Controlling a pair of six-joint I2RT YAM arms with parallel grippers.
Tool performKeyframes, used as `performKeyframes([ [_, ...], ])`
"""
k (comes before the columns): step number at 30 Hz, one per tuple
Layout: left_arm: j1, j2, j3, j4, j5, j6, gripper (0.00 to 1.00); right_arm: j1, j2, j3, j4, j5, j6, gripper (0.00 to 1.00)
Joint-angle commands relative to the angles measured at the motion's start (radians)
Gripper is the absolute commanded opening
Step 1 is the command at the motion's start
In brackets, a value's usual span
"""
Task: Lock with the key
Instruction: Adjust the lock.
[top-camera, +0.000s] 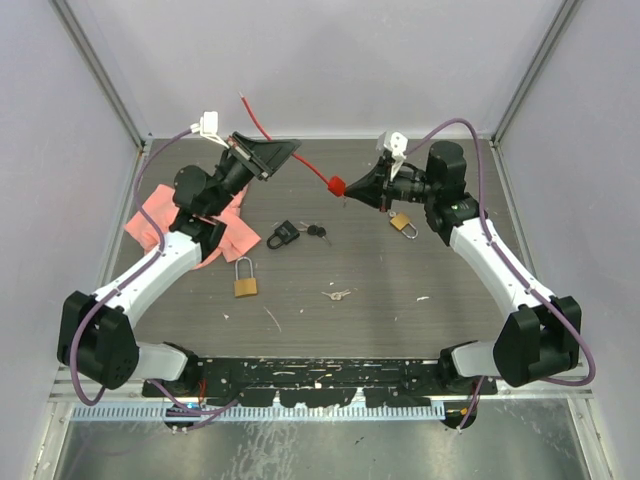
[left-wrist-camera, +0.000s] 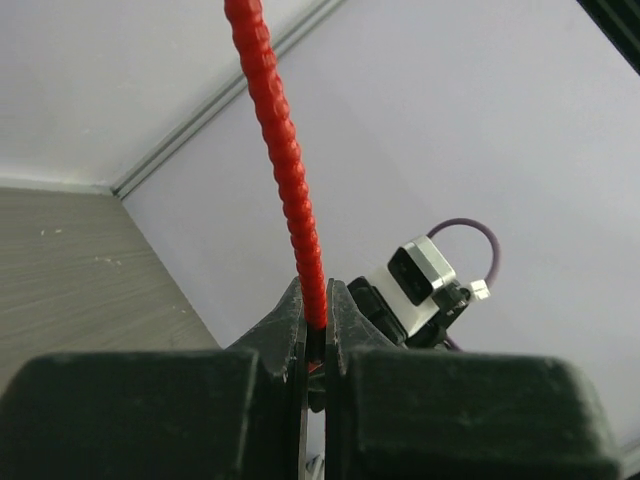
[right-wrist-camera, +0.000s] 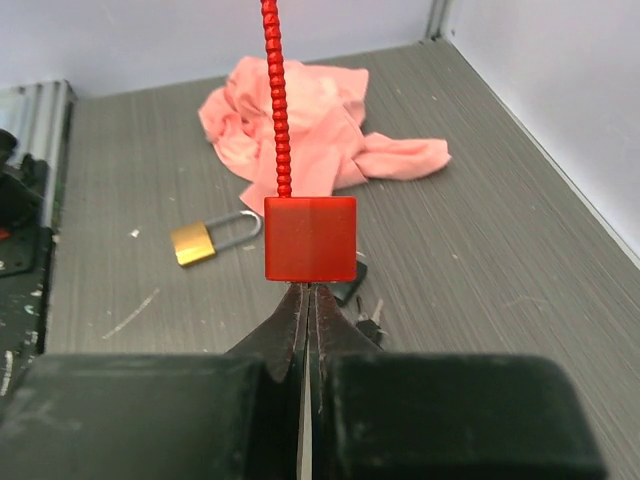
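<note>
Red cable lock (top-camera: 336, 185), block (right-wrist-camera: 310, 238) at right hand (right-wrist-camera: 308, 292), cord (left-wrist-camera: 288, 180) in left hand (left-wrist-camera: 316, 322)

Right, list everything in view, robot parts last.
red cable lock: one, red, square body and beaded cable held in the air between the two pincers.
brass padlocks: two, brass with silver shackles, one on the table near the cloth, one beside the right arm.
black padlock: one, black, mid-table.
dark-headed keys: one small bunch, dark, just right of the black padlock.
silver keys: one small bunch, silvery, mid-table, nearer the arm bases.
cloth: one, pink, crumpled at the table's left, partly under the left arm.
table: one, grey wood-grain.
left pincer: one, black, shut on the cable.
right pincer: one, black, shut at the lock body's lower edge.
</note>
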Motion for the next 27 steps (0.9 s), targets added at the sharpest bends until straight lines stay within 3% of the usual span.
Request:
performKeyframes([
  [1,-0.013,0.001,-0.035,-0.023,-0.031,-0.008,0.00,0.023,-0.055,0.063,-0.081,0.113,-0.157,0.01],
  [16,-0.014,0.059,-0.053,-0.020,-0.007,-0.033,0.00,0.044,-0.063,0.071,-0.145,0.200,-0.272,0.01],
  [27,-0.013,0.107,-0.071,-0.016,-0.038,-0.136,0.00,0.103,-0.064,0.066,-0.196,0.360,-0.411,0.01],
])
